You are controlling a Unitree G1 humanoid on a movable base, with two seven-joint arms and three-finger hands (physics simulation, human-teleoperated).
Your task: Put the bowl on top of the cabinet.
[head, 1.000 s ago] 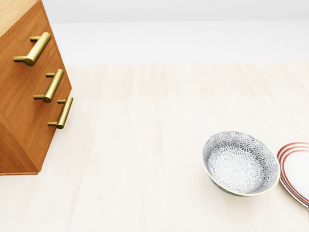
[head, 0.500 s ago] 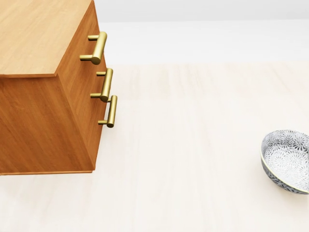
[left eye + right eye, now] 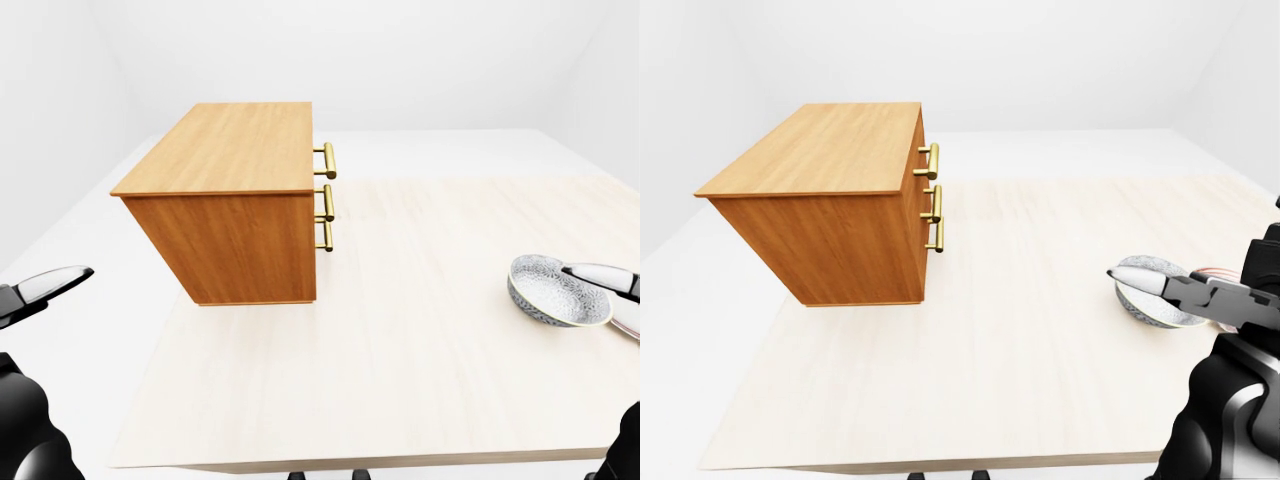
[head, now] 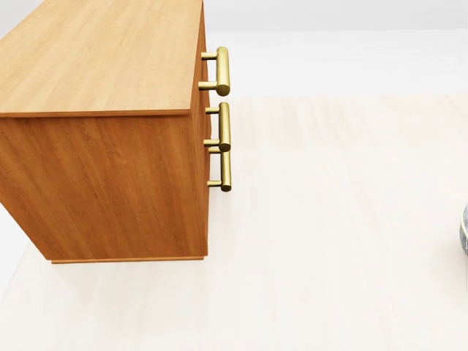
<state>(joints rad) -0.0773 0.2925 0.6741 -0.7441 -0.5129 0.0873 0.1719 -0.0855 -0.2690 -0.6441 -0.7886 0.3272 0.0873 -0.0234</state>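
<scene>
Fingers point(image 3: 1137, 272) of the right hand point(image 3: 1225, 295): one silver-tipped finger lay stretched straight toward the right-eye view's left. It crossed in front of the bowl point(image 3: 550, 288) and curled round nothing, so I read the hand as spread and empty. Whether that tip touched the rim, I could not tell.

Left hand point(image 3: 30, 295): only one pale fingertip showed at the left edge of the left-eye view, well apart from everything. I could not tell how its fingers were set.

Bowl: grey, patterned inside, upright on the pale table point(image 3: 400, 330) at the far right of the eye views. The head view caught only a sliver of it at its right edge. A red-ringed plate point(image 3: 630, 322) lay just beside it, further right.

Cabinet point(image 3: 225, 150): wooden, standing on the table's left part, well apart from the bowl. Its brass handles point(image 4: 223, 72) faced the views' right. Its flat top was bare in all three views.

Step in hand, as I judge it: the reach for the bowl. The grasp was not yet made and the bowl not lifted, so nearly the whole task remained.

Next move, as I judge it:
- bring the right fingers down over the near rim and close them on the wall;
- avoid nudging the bowl against the plate;
- lift it level, carry it leftward above the cabinet's top edge, clear of the handles, and set it down well inside the top.
</scene>
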